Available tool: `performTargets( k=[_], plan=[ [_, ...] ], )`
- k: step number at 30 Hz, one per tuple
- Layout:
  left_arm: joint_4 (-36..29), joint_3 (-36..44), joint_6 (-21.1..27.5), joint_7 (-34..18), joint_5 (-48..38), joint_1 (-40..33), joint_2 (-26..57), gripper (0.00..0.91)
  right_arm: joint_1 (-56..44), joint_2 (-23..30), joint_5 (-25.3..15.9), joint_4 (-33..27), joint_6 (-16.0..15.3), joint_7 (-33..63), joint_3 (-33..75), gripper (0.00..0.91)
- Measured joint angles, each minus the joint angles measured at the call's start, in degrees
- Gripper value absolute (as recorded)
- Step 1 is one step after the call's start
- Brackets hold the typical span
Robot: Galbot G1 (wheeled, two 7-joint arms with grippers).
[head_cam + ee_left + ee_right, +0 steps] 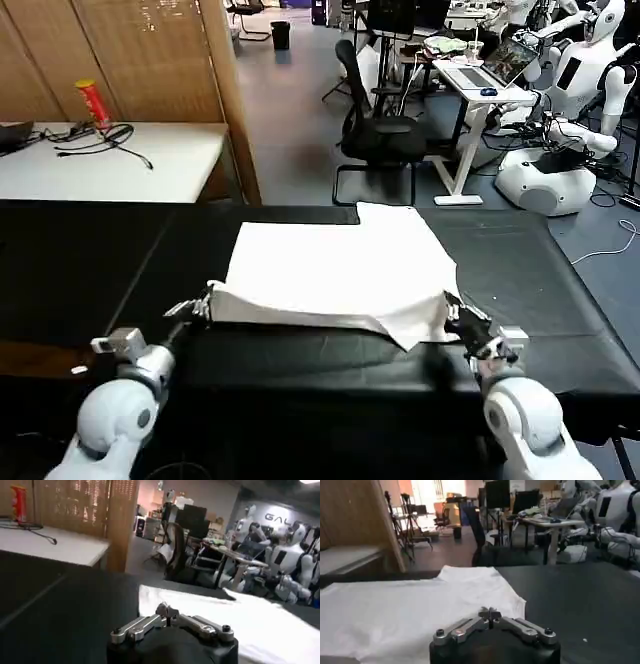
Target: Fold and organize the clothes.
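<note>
Left tool (203, 305) and right tool (455, 315) are each pinching, fingers together, a near corner of the white T-shirt (335, 265). The shirt is spreading away from both across the black table (90, 260).

Robotics laboratory: white humanoid robots (590, 55) beside a laptop desk (480, 95); office chair (375, 125); cabled side table (110, 160).

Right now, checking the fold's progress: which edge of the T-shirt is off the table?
The T-shirt's near edge, pinched at its corners by the left gripper and right gripper; the far edge lies flat on the table.
</note>
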Motion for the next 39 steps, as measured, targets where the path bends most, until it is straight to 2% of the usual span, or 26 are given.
performTargets(
  k=[9, 12, 13, 14, 20, 25, 29, 36, 37, 38, 39],
  plan=[
    [5.77, 3.32, -0.28, -0.08, 2.79, -5.36, 0.32, 0.0, 4.23, 0.84, -0.41, -5.1, -0.09, -0.24, -1.42, 0.0],
    [7.19, 4.34, -0.37, -0.08, 3.43, -6.55, 0.35, 0.0, 4.79, 0.75, 0.59, -5.6, -1.02, -1.25, -1.42, 0.0],
    [7.58, 4.63, -0.39, -0.1, 3.62, -6.92, 0.33, 0.878, 4.77, 0.59, 0.92, -5.59, -1.52, -1.7, -1.24, 0.371],
    [8.04, 4.99, -0.41, -0.11, 3.77, -7.3, 0.29, 0.878, 4.56, 0.29, 1.36, -5.35, -2.31, -2.44, -0.99, 0.878],
    [9.39, 6.12, 0.25, -0.28, 4.74, -8.89, 0.12, 0.878, 0.52, -2.6, 3.78, -0.22, -6.29, -3.63, 0.83, 0.878],
    [7.88, 5.63, 1.89, -0.55, 5.05, -7.84, 0.86, 0.878, -3.94, -5.61, 5.19, 5.69, -8.1, -3.0, 2.92, 0.878],
    [5.63, 4.71, 3.59, 0.75, 5.69, -5.37, 1.81, 0.878, -7.09, -6.97, 5.11, 8.58, -8.41, -3.07, 4.49, 0.878],
    [1.65, 2.58, 6.25, 0.87, -0.29, -0.46, 2.88, 0.878, -11.77, -7.26, 5.56, 10.21, -8.41, -3.98, 7.1, 0.878],
    [1.59, 2.32, 6.45, 0.97, -0.98, -0.16, 2.94, 0.878, -12.19, -7.19, 5.59, 10.24, -8.43, -4.01, 7.28, 0.868],
    [1.58, 2.07, 6.69, 1.35, -1.64, 0.1, 2.98, 0.878, -12.62, -7.09, 5.79, 10.24, -8.5, -4.15, 7.54, 0.77],
    [1.58, 1.89, 6.94, 1.73, -2.21, 0.31, 3.0, 0.878, -13.06, -6.97, 5.95, 10.23, -8.52, -4.27, 7.84, 0.761]
  ],
)
